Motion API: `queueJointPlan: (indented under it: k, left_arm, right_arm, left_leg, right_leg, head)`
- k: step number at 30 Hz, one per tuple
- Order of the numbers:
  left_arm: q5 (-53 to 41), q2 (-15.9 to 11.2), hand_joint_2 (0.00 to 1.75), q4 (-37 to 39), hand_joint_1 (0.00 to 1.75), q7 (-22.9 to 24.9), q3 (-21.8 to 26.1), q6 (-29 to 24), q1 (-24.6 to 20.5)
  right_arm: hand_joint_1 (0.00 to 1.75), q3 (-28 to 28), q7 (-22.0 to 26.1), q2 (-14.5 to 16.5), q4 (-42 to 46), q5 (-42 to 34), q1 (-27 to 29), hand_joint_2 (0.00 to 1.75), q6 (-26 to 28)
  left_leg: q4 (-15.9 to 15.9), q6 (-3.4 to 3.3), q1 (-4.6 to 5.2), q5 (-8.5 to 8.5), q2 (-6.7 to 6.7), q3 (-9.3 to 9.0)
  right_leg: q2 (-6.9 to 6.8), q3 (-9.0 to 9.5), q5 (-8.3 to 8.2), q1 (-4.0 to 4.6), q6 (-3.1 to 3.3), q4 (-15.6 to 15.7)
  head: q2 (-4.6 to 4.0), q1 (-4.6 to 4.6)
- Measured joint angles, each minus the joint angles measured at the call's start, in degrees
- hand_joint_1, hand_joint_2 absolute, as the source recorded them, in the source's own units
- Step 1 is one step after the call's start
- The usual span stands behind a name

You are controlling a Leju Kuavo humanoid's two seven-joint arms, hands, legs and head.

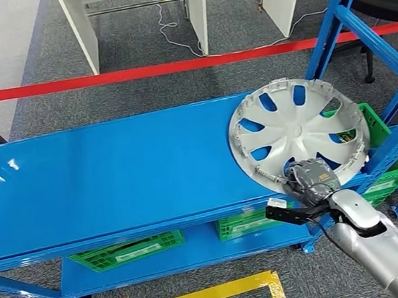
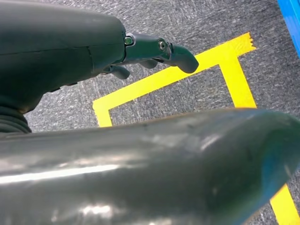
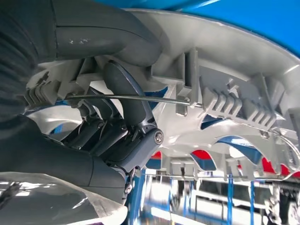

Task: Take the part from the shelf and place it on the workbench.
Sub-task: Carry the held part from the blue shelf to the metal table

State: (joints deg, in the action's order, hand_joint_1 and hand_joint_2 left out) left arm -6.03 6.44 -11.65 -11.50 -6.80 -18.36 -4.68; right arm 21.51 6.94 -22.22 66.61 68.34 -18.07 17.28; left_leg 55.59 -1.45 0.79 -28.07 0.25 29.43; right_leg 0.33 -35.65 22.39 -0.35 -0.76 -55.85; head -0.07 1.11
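Head view: silver hubcap point(image 1: 298, 133) sits at the right end of the blue shelf point(image 1: 112, 178) top deck, its right and near edges overhanging the deck. Right hand point(image 1: 311, 179) comes in from the near right on a silver arm and grips the hubcap's near rim, fingers wrapped over the edge. Green crates point(image 1: 127, 250) sit on the lower deck, another green crate point(image 1: 393, 161) to the right, partly behind the hubcap. Red tape barrier point(image 1: 122, 76) runs across on the far side of the shelf; white table legs point(image 1: 80, 25) beyond it. Yellow floor tape point(image 1: 204, 296) marks a box on the grey carpet on the near side.

Left wrist view: left hand point(image 2: 148, 54) hangs over the carpet, holding nothing, dark fingers point(image 2: 180, 56) stretched out, loosely apart. Yellow floor tape point(image 2: 226, 65) below it, a corner of blue shelf point(image 2: 292, 18) at the edge.

Right wrist view: close on the hubcap's ribbed underside point(image 3: 226, 93) with its wire retaining ring point(image 3: 141, 98). Right hand's fingers point(image 3: 123, 93) hook around the rim, thumb pressed against the other face; the part is clamped.
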Motion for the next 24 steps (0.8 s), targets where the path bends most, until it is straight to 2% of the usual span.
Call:
queueJointPlan:
  k: [5,9,11,16,24]
  left_arm:
    - [1.1,0.5,0.00,0.0,0.00,-1.0,1.2,-1.0,0.4]
    - [1.0,0.2,0.00,0.1,0.00,-4.4,1.8,0.2,2.1]
    - [1.0,0.1,0.00,0.1,0.00,-4.8,2.0,0.3,2.7]
    - [0.8,0.0,0.00,0.1,0.00,-4.8,2.0,0.4,2.7]
    - [0.7,0.1,0.00,0.1,0.00,-4.7,2.0,0.4,2.7]
  right_arm:
    - [1.75,1.7,-1.3,-3.4,1.4,5.5,-2.9,1.75,0.5]
    - [1.75,1.8,-1.9,-8.6,5.9,5.2,-2.8,1.75,0.5]
    - [1.75,1.7,-1.7,-10.2,7.8,4.9,-2.7,1.75,0.5]
    - [1.75,1.8,-1.4,-11.8,10.5,5.3,-2.5,1.75,0.4]
    - [1.75,2.1,-1.4,-12.5,13.3,5.9,-1.6,1.75,0.6]
  left_leg:
    - [0.0,-0.02,0.08,0.03,0.01,0.22]
    - [0.1,-0.13,0.11,0.11,-0.19,0.41]
    - [0.1,-0.13,0.10,0.10,-0.20,0.50]
    - [0.1,-0.14,0.10,0.10,-0.21,0.69]
    - [0.1,-0.13,0.10,0.11,-0.20,0.77]
  right_leg:
    - [0.07,-0.33,-0.06,-0.14,-0.03,0.0]
    - [-0.22,-0.51,-0.03,-0.15,-0.04,-0.1]
    - [-0.21,-0.61,-0.02,-0.14,-0.04,-0.1]
    - [-0.25,-0.70,0.01,-0.14,-0.05,-0.1]
    - [-0.24,-0.78,0.00,-0.15,-0.05,-0.1]
  head:
    - [0.00,-0.02]
    - [0.00,0.01]
    - [0.00,0.00]
    - [0.00,-0.01]
    - [0.00,-0.02]
